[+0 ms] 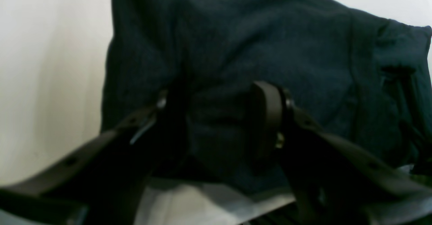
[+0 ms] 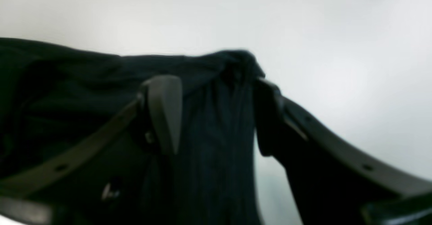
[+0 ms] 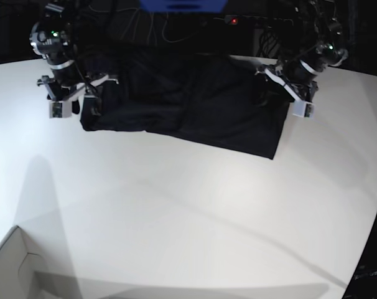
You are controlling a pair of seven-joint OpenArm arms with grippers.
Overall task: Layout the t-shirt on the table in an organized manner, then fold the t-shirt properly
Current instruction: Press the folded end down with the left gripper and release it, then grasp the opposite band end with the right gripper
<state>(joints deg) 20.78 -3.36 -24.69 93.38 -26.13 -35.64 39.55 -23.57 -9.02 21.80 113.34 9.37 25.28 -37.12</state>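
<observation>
The black t-shirt (image 3: 195, 106) lies spread sideways along the far edge of the white table (image 3: 188, 205), with a corner hanging lower at the right. My left gripper (image 3: 272, 87) is at the shirt's right end. In the left wrist view its two fingers (image 1: 266, 123) stand apart over the cloth, so my left gripper (image 1: 216, 107) is part open. My right gripper (image 3: 92, 93) is at the shirt's left end. In its wrist view, my right gripper (image 2: 216, 96) is part open above the end of the t-shirt (image 2: 84, 80), holding nothing.
A white cardboard box corner (image 3: 14, 268) pokes in at the near left. Behind the table's far edge there is dark equipment with cables and a red light (image 3: 234, 21). The table's curved edge (image 3: 376, 205) runs down the right side.
</observation>
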